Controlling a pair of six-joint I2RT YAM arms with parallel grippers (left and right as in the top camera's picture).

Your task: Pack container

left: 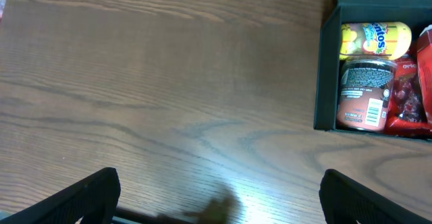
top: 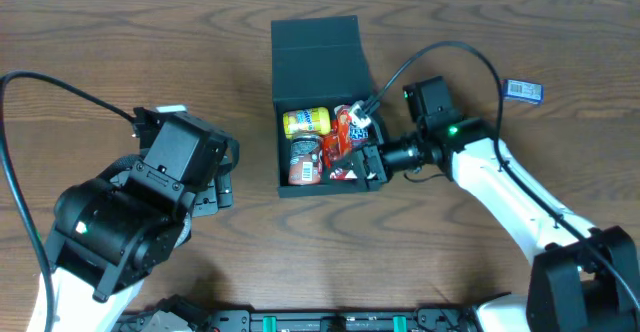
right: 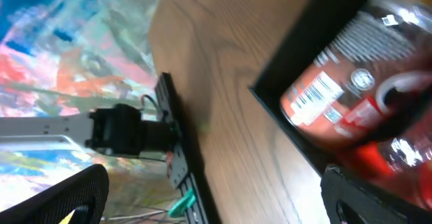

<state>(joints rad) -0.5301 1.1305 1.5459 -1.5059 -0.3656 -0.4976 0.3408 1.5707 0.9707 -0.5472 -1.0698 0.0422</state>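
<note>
Two grippers, overhead: the left gripper is spread wide and empty, well to the left of the container. The right gripper is also spread, at the container's near right corner over the red packets, and grasps nothing I can make out.
Container, overhead: it sits mid-table with the lid thrown back to the far side, so box and lid together run near to far. A yellow bottle and a brown tub fill the left half.
Left wrist view: both fingers stand apart over bare table. The container wall lies off to the right, with the tub just inside it.
Right wrist view: the fingers are parted with nothing between them (the picture is blurred). The container's edge and the tub are close ahead.
Key relation: the lid hinges on the far side, so closing it would likely mean swinging it toward the near side.
Nearer arm: the right one, by a wide margin.
</note>
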